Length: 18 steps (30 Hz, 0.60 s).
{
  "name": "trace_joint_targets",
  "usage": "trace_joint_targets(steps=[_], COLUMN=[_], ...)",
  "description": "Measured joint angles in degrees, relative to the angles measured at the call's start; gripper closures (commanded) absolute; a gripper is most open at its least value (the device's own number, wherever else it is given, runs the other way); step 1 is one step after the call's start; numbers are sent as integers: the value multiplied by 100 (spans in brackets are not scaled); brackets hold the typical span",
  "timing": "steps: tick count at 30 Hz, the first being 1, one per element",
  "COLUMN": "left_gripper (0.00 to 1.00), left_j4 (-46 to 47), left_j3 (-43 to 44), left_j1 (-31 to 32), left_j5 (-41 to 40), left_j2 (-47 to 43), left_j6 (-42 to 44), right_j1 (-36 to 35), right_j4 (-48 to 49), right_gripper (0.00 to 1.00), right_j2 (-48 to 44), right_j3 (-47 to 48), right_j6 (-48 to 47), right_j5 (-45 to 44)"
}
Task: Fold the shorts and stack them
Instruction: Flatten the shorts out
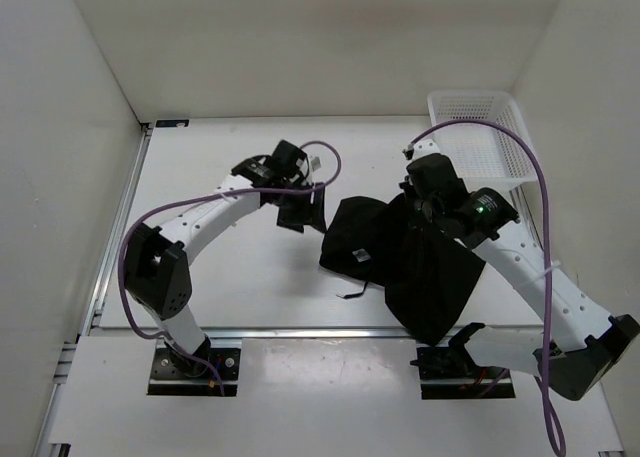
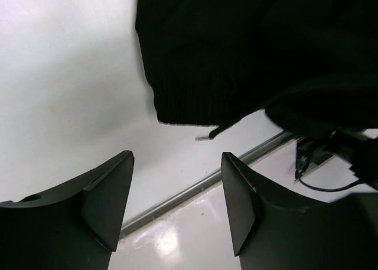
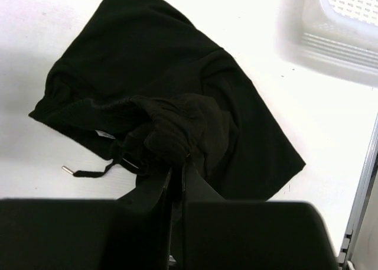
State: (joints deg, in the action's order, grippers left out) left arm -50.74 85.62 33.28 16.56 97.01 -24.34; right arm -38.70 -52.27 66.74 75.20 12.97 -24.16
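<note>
left gripper [image 2: 177, 159] apart | right gripper [image 3: 176, 171] clamped on shorts [image 1: 425, 272] | shorts on table [image 1: 250, 292], outside basket [image 1: 480, 127]

A robotics lab test cell: bare white panels [image 1: 80, 77] box in a white table [image 1: 230, 277], metal rail [image 1: 300, 329] along its edge, plastic mesh basket [image 3: 348, 28] beyond the right gripper [image 3: 177, 172]

Matt black cloth on the shorts [image 2: 236, 45], ribbed at the edge ahead of the left gripper [image 2: 177, 161]. Smooth, faintly glossy table [image 2: 65, 93] beneath.
</note>
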Motion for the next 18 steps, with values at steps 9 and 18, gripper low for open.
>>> trace_joint_targets(steps=[9, 18], left_gripper=[10, 15], left_j4=[238, 850], left_j3=[-1416, -968], left_j1=[933, 1145], left_j5=[-577, -1285], left_j2=[-302, 407], left_j6=[-323, -439], right_j1=[824, 1217], right_j4=[13, 15], right_gripper=[100, 100], right_j2=[0, -55], right_j3=[0, 0], right_j6=[-107, -199], right_j5=[649, 1185])
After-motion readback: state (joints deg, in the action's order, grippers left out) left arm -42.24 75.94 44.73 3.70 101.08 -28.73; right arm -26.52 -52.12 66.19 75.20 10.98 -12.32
